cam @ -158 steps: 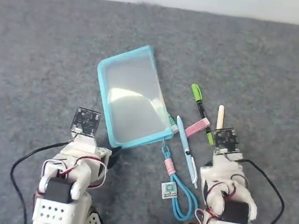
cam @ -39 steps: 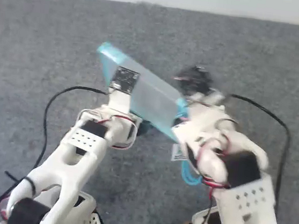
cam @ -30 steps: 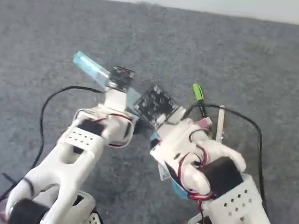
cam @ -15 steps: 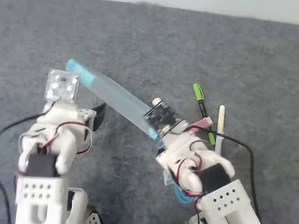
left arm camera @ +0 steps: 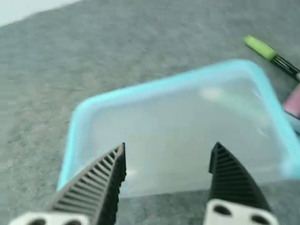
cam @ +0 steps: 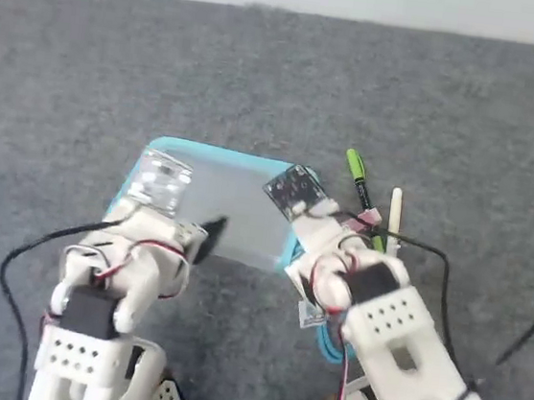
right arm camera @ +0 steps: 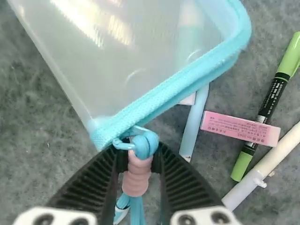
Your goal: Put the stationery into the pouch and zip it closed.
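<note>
Right pincer [right arm camera: 138, 152] clamps the pink zip pull [right arm camera: 137, 177] at the pouch's [cam: 238, 202] 4 o'clock corner; left pincer [left arm camera: 169, 149] hangs wide open above. Unpinned, the pouch, its zip seemingly shut, could slide with any tug onto the marker [cam: 358, 177] at 3 o'clock.

Left gripper [left arm camera: 169, 147], jaws spread, above blue-edged pouch [left arm camera: 164, 110] — green marker [left arm camera: 262, 48], pink eraser [left arm camera: 293, 101] near one corner.

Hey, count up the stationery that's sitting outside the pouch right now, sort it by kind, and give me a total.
Pen: 2, the light blue pen and the white pen
Marker: 1, the green marker
Eraser: 1, the pink eraser
Other: 1, the teal, white-ended one under the pouch
Total: 5, all outside the pouch
</note>
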`<act>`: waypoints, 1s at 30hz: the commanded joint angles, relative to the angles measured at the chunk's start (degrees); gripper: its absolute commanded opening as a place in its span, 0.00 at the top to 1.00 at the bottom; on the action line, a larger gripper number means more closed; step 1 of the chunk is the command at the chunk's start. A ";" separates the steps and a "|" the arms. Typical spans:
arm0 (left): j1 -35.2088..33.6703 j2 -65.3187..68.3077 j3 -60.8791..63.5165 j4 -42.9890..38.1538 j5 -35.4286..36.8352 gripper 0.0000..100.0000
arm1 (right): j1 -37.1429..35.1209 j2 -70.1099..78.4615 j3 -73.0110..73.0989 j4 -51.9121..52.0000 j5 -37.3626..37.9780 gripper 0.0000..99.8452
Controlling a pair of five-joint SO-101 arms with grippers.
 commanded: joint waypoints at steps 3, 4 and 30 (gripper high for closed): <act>6.24 -1.23 0.31 0.35 -0.44 0.65 | 0.66 5.23 -12.75 4.26 -1.32 0.99; 7.21 -1.23 0.57 0.35 -0.44 0.65 | 0.66 5.58 -13.98 4.26 -1.93 0.99; 13.80 -1.32 7.87 -11.25 2.46 0.65 | -6.11 3.30 -17.41 8.40 -2.20 0.99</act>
